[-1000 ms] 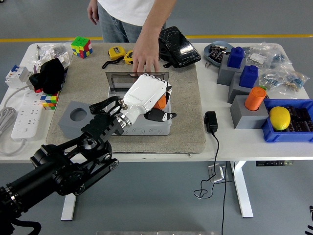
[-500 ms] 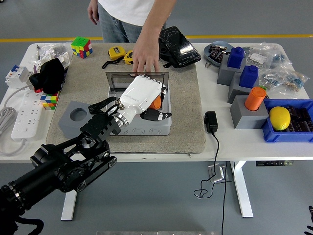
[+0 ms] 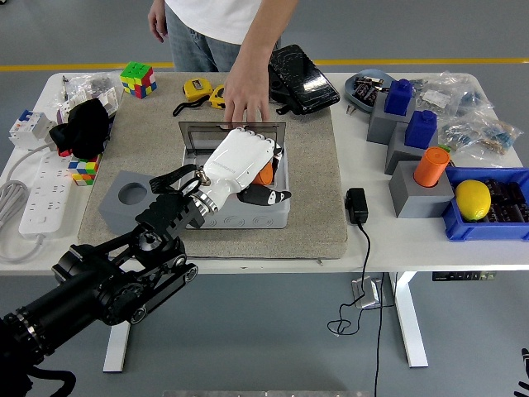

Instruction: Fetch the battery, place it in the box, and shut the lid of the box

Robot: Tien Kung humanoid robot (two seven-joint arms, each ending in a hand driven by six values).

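Left hand (image 3: pixel 241 165) sits over the open grey box (image 3: pixel 248 211) at the middle of the beige mat, fingers curled on an orange battery (image 3: pixel 265 174) low inside the box — placing looks nearly done, release pending. Lid (image 3: pixel 231 135) stands open toward the table's far edge, a person's hand (image 3: pixel 245 99) resting on it — closing remains. No legible writing anywhere.

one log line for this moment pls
left hand: shut on orange battery, over open grey box | lid: open | person's hand: on lid edge | right hand: not in view
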